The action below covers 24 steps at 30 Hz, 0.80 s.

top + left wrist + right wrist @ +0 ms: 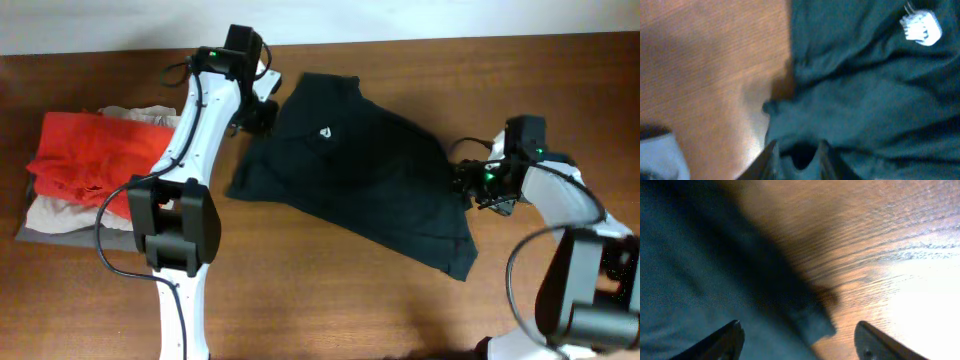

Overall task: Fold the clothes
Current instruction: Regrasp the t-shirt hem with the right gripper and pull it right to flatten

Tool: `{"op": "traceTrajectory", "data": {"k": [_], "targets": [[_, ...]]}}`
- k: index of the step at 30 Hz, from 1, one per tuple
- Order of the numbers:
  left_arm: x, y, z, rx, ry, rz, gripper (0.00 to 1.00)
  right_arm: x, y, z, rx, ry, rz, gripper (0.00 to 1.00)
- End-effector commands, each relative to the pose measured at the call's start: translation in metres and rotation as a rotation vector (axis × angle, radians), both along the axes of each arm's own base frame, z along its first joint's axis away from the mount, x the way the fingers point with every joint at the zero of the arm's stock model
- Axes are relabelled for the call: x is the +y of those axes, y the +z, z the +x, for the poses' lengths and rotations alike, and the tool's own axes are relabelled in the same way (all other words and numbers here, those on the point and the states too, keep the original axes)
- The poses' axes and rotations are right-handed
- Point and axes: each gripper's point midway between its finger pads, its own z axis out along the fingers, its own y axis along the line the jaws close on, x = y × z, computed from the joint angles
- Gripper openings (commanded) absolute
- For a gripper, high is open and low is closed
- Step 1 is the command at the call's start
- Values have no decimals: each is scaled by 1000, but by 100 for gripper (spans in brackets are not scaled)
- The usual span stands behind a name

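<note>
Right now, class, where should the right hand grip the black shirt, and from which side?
Probably the black shirt at its right edge, where a flat corner juts onto the table; approach from the right, low. The open right hand straddles it.

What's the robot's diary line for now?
black shirt unfolded | left gripper closing above its edge | right gripper open over its corner

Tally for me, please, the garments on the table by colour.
black garment: 1
red garment: 1
beige garment: 1
grey garment: 1
Total: 4, as far as the stacked layers on the left show.
</note>
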Motion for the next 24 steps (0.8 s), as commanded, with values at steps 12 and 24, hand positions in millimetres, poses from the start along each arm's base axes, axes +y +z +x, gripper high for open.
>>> {"op": "traceTrajectory", "data": {"k": [12,24], "targets": [[-32,-98,-10,150,-115,11,14,3,-36,-12,106,-15,99,25],[-27,-126,-23,233,-114,31,13,-25,-13,6,15,-6,56,4]]}}
